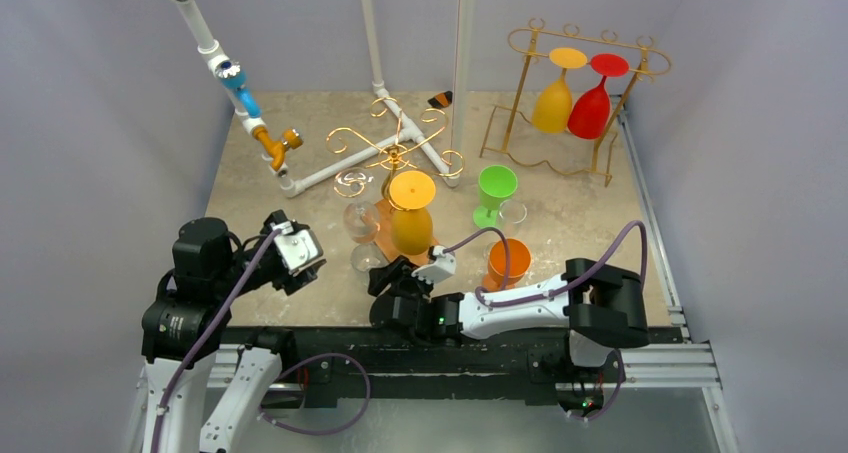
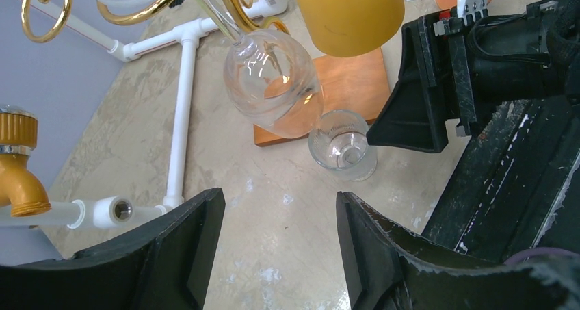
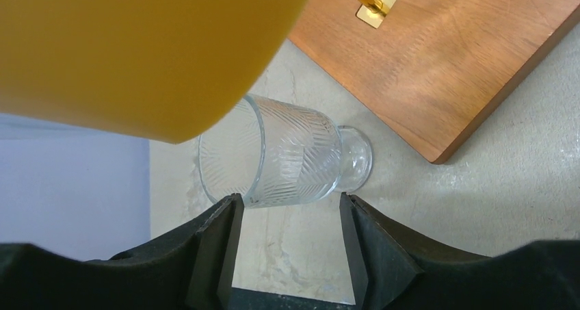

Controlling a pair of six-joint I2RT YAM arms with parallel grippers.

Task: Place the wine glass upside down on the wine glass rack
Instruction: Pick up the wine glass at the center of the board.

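A gold wire rack (image 1: 392, 145) stands on a wooden base (image 3: 444, 63) mid-table. An orange-yellow wine glass (image 1: 411, 213) and a clear wine glass (image 1: 360, 221) hang upside down on it. A small clear ribbed glass (image 1: 368, 258) stands on the table by the base. My right gripper (image 1: 385, 276) is open, and in the right wrist view (image 3: 291, 211) the ribbed glass (image 3: 287, 163) sits just beyond its fingertips. My left gripper (image 1: 300, 258) is open and empty; in its wrist view (image 2: 279, 207) it faces the clear wine glass (image 2: 273, 84) and the ribbed glass (image 2: 342, 146).
A green wine glass (image 1: 495, 188) stands upright right of the rack, with a clear glass (image 1: 513, 213) and an orange cup (image 1: 508, 263) nearby. A second gold rack (image 1: 580, 93) at the back right holds yellow and red glasses. A white pipe frame with a brass tap (image 1: 278, 145) lies at the left.
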